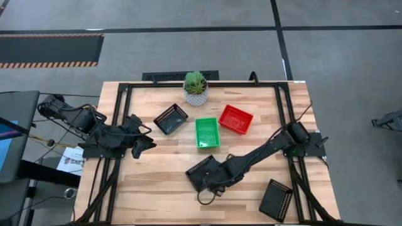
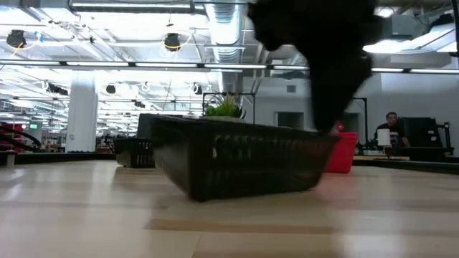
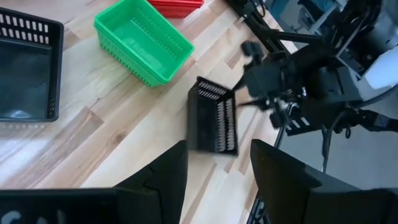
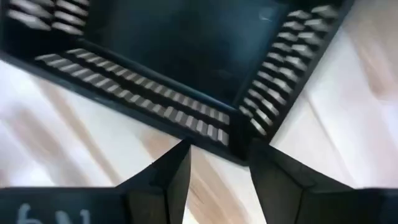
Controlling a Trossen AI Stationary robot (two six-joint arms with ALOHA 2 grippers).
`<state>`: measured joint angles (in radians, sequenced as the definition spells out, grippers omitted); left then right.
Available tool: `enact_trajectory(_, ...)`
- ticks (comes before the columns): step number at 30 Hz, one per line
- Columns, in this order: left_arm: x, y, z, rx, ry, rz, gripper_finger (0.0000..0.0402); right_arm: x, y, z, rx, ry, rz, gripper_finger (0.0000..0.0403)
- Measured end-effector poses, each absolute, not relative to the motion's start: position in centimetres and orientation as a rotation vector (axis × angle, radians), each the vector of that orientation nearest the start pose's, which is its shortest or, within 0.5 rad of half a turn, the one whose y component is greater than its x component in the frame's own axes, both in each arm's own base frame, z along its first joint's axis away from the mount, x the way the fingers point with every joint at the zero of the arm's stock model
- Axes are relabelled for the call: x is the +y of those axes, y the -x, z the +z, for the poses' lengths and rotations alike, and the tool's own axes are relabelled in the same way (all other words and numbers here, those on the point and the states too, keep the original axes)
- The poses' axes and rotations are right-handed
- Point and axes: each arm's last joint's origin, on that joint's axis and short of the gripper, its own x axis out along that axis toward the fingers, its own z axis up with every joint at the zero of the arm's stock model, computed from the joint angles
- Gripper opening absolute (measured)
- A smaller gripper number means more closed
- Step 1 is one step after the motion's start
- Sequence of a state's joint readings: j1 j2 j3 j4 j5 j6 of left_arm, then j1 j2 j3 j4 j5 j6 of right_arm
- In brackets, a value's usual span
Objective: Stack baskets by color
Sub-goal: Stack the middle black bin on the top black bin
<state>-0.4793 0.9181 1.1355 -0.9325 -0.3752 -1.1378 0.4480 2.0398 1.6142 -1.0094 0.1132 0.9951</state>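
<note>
A black basket sits on the table's near middle, under my right gripper. The gripper points down, open, over a corner of the basket's slotted wall. In the low view the same basket rests on its bottom, with the gripper coming down at its right end. A second black basket, a green basket and a red basket lie in a row at the far middle. A third black basket lies at the near right corner. My left gripper waits open above the table's left side. My right gripper comes from above, pointing down, at the black basket's wall near a corner, with one finger on either side of it. I cannot tell whether the fingers touch the wall.
A green plant in a white pot stands at the far edge. Black frame rails run along both table sides. Bare wood lies at the near left.
</note>
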Motion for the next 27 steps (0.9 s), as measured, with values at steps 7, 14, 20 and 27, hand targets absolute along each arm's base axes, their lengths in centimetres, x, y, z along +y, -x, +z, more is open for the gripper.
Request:
enact_trajectory(7, -6.3, -14.5, 36.3, 0.611, 0.795, 0.275, 0.0162, 15.1, -32.6, 22.4, 1.499, -0.240, -0.589, 0.0174)
enact_trajectory(14, -6.3, -14.5, 36.3, 0.595, 0.787, 0.291, 0.0162, 13.3, -31.1, 25.5, 1.423, -0.265, -0.720, 0.0172)
enact_trajectory(20, -6.1, -14.5, 36.4, 0.555, 0.823, 0.338, 0.0162, 15.4, -30.8, 27.6, 1.171, -0.645, -0.759, 0.0182)
enact_trajectory(27, -6.1, -14.5, 36.4, 0.548, 0.806, 0.345, 0.0162, 18.6, -31.0, 25.6, 1.092, -0.835, -0.854, 0.0195)
